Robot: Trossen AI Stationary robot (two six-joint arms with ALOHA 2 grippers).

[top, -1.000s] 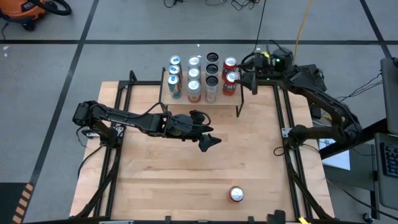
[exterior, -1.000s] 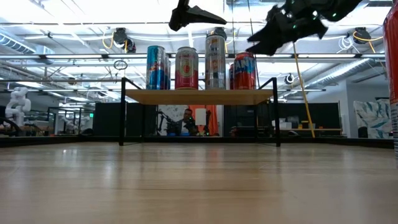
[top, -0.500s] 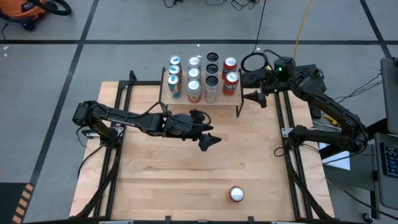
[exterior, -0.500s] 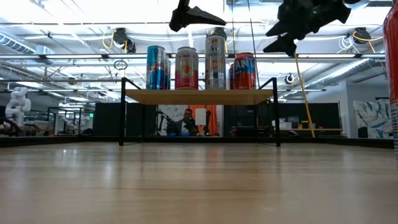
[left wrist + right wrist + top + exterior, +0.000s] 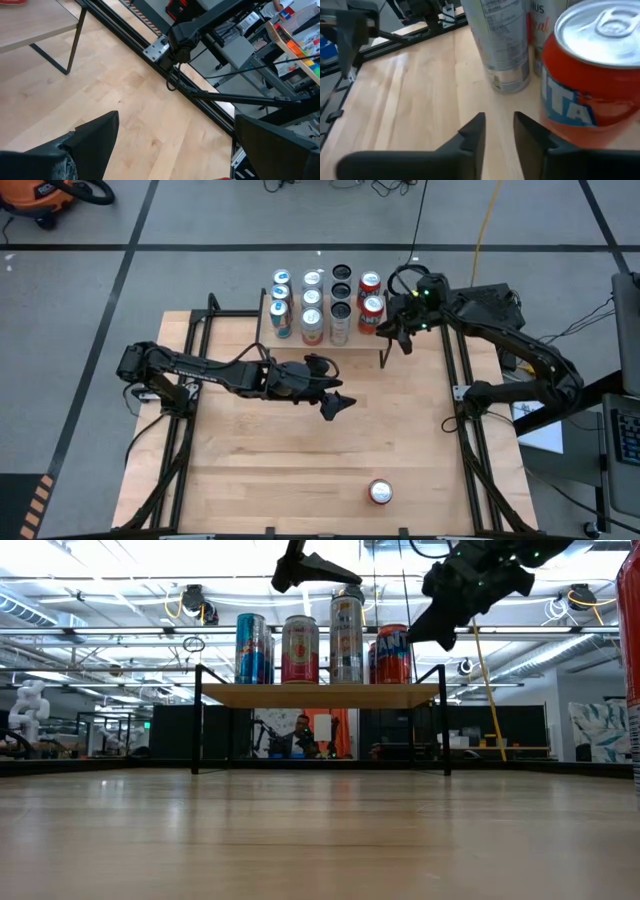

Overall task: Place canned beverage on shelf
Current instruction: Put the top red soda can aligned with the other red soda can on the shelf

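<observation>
The shelf [image 5: 300,350], light wood on thin black legs, stands at the table's far middle and carries several upright cans in rows; it also shows in the low view [image 5: 320,695]. An orange-red can [image 5: 372,312] stands at its right end. My right gripper [image 5: 393,332] hovers at that end, beside this can [image 5: 585,95], with its fingers nearly together and empty. My left gripper [image 5: 335,402] hangs open and empty above the table's middle, its fingers wide apart in the left wrist view [image 5: 176,116]. Another red can [image 5: 380,492] stands upright on the table near the front edge. My right gripper comes at the shelf slanting from the right and above. One finger [image 5: 535,142] lies close by the foot of the orange-red can [image 5: 560,125]; whether it touches the can, I cannot tell.
A silver can [image 5: 502,45] stands on the shelf just beyond my right gripper's fingers. Black frame rails [image 5: 455,380] run along both sides of the table. Bare wood [image 5: 280,460] lies between the shelf and the front can.
My right gripper has come down a little and turned, staying by the shelf's right end. The cans have stayed where they were.
</observation>
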